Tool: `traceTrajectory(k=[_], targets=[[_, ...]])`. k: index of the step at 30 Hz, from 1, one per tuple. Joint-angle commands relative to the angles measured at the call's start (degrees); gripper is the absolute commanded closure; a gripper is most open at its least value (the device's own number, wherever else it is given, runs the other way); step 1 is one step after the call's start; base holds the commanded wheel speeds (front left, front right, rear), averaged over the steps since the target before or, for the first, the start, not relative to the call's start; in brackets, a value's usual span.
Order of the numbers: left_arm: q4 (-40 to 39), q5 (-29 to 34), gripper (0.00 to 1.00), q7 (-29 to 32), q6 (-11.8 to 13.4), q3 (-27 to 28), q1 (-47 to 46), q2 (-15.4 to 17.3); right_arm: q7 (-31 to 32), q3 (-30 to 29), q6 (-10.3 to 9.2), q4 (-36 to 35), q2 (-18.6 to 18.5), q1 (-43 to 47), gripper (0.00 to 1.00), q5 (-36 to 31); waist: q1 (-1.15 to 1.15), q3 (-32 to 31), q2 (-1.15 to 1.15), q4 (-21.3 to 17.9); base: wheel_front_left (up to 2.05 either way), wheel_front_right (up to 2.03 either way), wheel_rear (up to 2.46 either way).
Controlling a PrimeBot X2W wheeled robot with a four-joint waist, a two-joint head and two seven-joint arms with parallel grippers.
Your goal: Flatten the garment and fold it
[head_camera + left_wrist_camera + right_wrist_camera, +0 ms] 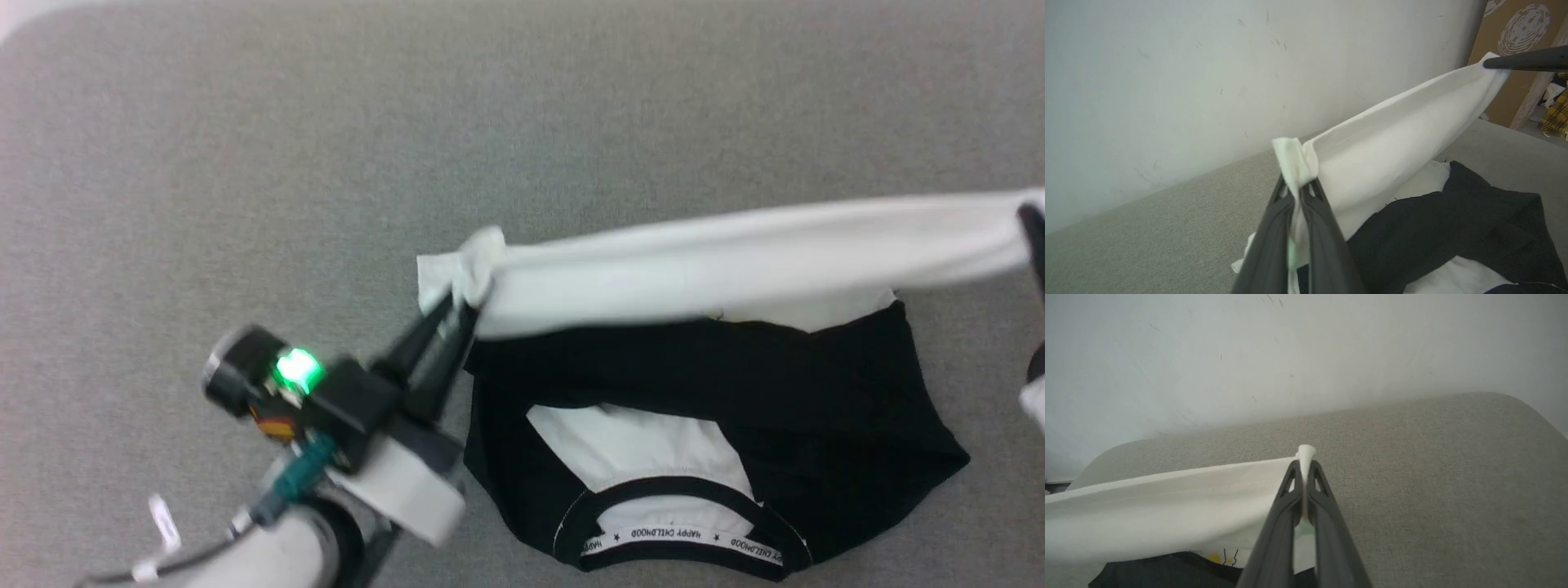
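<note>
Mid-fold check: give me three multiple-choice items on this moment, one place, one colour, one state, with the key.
1. In the head view, the collar of the garment lies: A) near the bottom edge; B) at the top left corner; C) on the forearm.
2. The garment's raised, stretched edge is: A) black; B) white; C) yellow.
3. The left gripper is: A) open above the cloth; B) shut on the garment; C) shut on nothing.
Key: 1 A, its neck tape sits low in that view. 2 B, a white band runs to the right gripper. 3 B, its fingers pinch bunched white cloth.
</note>
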Motion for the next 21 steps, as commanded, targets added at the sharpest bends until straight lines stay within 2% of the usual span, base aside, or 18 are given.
traceTrajectory(k=[1,7,13,21], targets=[[-0.31,0.47,1.00,-0.57,0.33,-0.39,1.07,0.11,-0.20,-0.29,-0.10,-0.45,0.47,1.12,1.00,0.04,0.02,-2.85,0.00,0.47,0.00,0.00,0.00],[1.96,0.46,1.00,-4.68,0.66,-4.37,7.70,-1.36,-1.32,-0.39,-0.10,-0.95,3.51,9.43,1.00,-0.15,0.02,-5.18,0.00,0.70,0.00,0.00,0.00],[8.36,-1.14,1.00,-11.06,-2.18,-7.64,11.66,-3.38,-3.12,1.44,-0.10,0.87,3.97,15.69,1.00,-0.64,0.02,-6.14,0.00,0.60,0.00,0.00,0.00],[18.01,-4.51,1.00,-14.01,-6.25,-9.11,13.19,-5.50,-4.95,3.51,-0.10,3.98,2.43,19.22,1.00,-0.47,0.02,-5.19,0.00,-0.21,0.00,0.00,0.00]])
